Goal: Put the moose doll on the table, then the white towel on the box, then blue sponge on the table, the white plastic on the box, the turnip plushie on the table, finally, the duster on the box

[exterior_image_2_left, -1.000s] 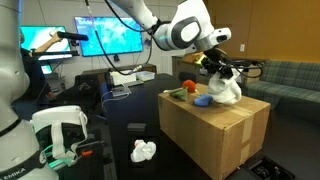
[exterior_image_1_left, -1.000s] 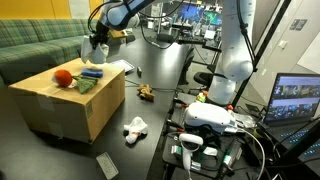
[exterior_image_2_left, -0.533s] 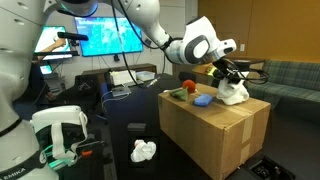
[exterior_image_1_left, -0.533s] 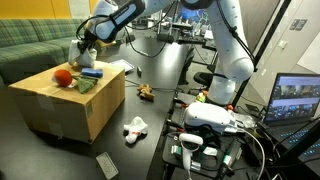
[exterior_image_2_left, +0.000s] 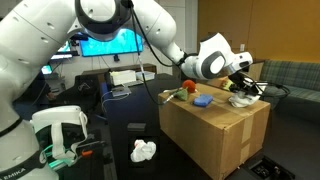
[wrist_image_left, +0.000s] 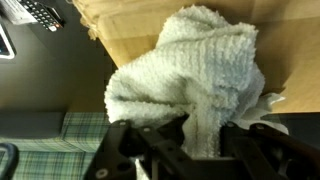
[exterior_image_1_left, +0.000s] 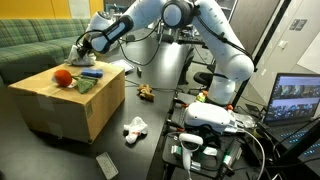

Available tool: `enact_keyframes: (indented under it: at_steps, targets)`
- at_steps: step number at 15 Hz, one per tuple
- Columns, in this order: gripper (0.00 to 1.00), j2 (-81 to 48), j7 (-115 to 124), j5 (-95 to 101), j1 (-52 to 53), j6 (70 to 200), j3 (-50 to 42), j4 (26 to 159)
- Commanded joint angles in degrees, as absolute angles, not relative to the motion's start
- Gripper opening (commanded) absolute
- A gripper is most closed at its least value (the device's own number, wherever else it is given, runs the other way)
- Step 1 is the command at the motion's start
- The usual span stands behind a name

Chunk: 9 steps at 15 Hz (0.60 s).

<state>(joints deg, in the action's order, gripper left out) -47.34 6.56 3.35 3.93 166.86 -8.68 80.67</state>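
Observation:
My gripper (wrist_image_left: 200,150) is shut on a fold of the white towel (wrist_image_left: 190,75), which bunches up over the cardboard box (wrist_image_left: 150,25). In both exterior views the gripper (exterior_image_1_left: 83,47) (exterior_image_2_left: 243,86) is low over the box's far end, and the towel (exterior_image_1_left: 86,58) (exterior_image_2_left: 241,100) rests on the box top (exterior_image_1_left: 45,95) (exterior_image_2_left: 215,135). The turnip plushie (exterior_image_1_left: 63,76) (exterior_image_2_left: 183,92) and blue sponge (exterior_image_1_left: 91,73) (exterior_image_2_left: 202,101) also lie on the box. On the black table (exterior_image_1_left: 160,110) are the moose doll (exterior_image_1_left: 146,92), the white plastic (exterior_image_1_left: 135,127) (exterior_image_2_left: 144,151) and the duster (exterior_image_1_left: 106,165).
A green sofa (exterior_image_1_left: 30,40) stands behind the box. A white device with cables (exterior_image_1_left: 212,120) and a laptop (exterior_image_1_left: 298,100) sit along the table's side. Monitors (exterior_image_2_left: 105,42) glow at the back.
The gripper has come down with the towel onto the far end of the box top; the towel now lies flatter on the cardboard. The other objects have not moved.

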Motion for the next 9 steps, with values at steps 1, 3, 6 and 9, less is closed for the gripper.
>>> enact_keyframes:
  at_steps: [1,3,6,9]
  targets:
    - [0.40,-51.66,7.67,3.68,4.18,164.58,-9.91,72.99]
    - [0.44,-50.20,4.23,3.52,2.30,160.62,-6.95,73.08]
    - [0.67,-44.60,-1.64,2.68,-0.38,153.44,-1.98,77.43]
    - [0.88,-39.35,-8.03,0.41,-4.19,145.07,2.82,80.32]
